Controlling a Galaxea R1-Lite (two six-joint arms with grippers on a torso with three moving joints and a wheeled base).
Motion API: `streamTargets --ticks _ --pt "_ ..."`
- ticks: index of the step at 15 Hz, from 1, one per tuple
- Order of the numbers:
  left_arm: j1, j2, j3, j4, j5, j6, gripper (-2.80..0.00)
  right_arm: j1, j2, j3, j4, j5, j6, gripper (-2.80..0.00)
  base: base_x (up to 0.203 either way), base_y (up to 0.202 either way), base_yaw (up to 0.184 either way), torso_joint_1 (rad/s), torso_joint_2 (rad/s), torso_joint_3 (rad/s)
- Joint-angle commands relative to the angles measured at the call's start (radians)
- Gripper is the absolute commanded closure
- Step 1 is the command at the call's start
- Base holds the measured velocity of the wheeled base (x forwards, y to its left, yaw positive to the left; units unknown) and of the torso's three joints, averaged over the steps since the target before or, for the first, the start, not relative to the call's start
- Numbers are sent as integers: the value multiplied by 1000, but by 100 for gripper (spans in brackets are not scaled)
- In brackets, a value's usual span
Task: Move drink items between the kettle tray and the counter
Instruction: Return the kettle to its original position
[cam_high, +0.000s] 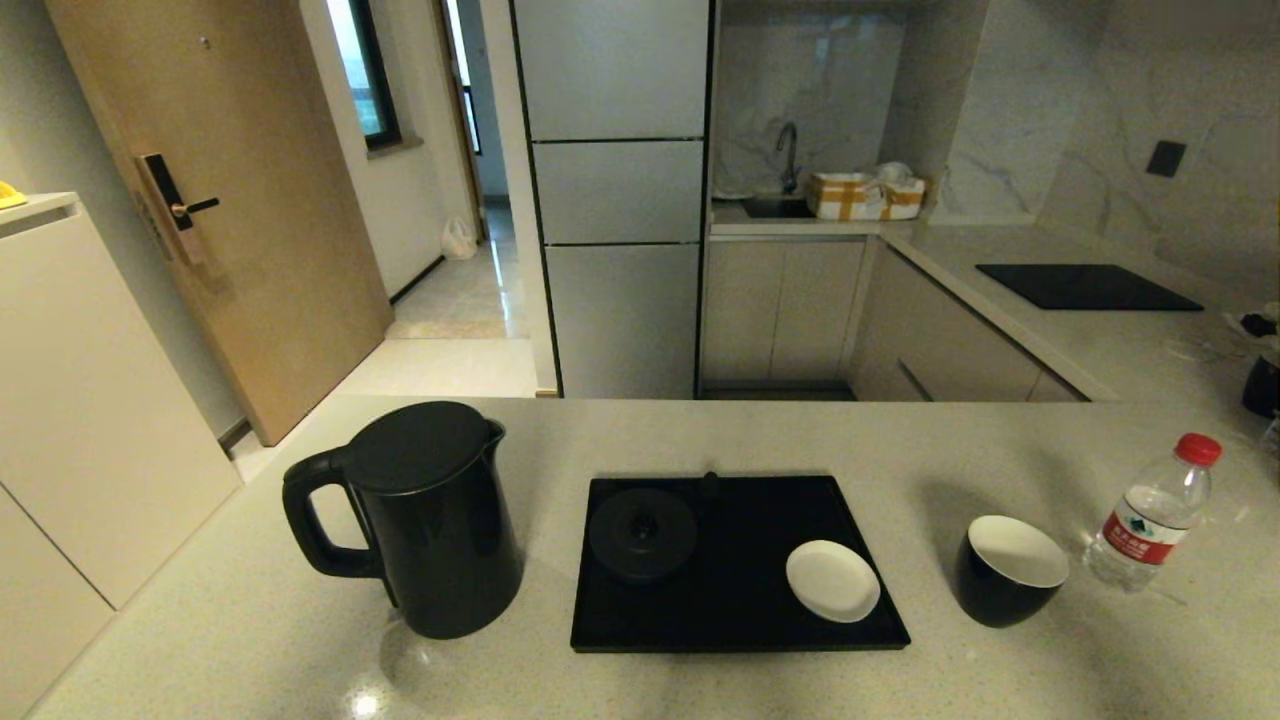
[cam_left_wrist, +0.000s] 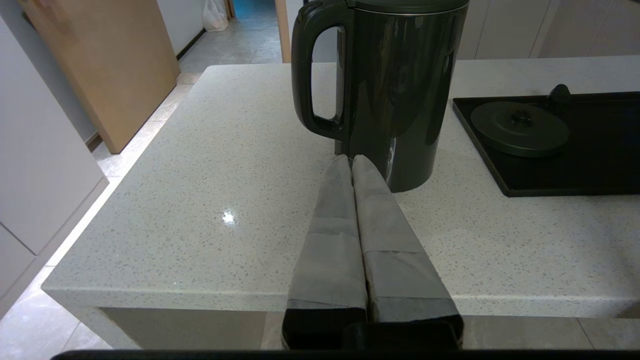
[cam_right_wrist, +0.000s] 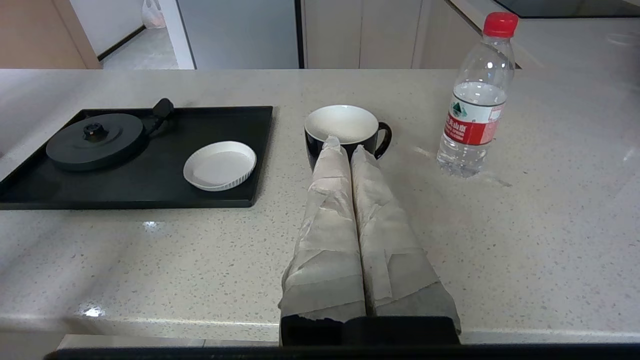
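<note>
Left claw (cam_left_wrist: 351, 159), fingers pressed together and empty, waits short of the bench (cam_high: 250, 620) edge, the upright kettle (cam_left_wrist: 395, 90) straight ahead beside the tray (cam_high: 740, 600). Right claw (cam_right_wrist: 345, 150), likewise closed, faces the cup (cam_right_wrist: 345, 127); bottle (cam_right_wrist: 475, 100) just beyond.

My head camera looks down over the counter (cam_high: 700, 440) from well back. My wrist cameras sit low at its near edge, facing forward: left close on the kettle (cam_left_wrist: 400, 90), right probably farther. Both share the tray (cam_right_wrist: 150, 175).
</note>
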Motion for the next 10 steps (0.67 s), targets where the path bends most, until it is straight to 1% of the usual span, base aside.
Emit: streamTargets --ticks 1,10 --pt "0 0 0 0 -1 1 0 0 0 0 0 1 -1 0 0 0 0 0 0 0" --pt "0 0 0 0 2 -15 0 0 0 0 0 1 -1 0 0 0 0 0 0 0"
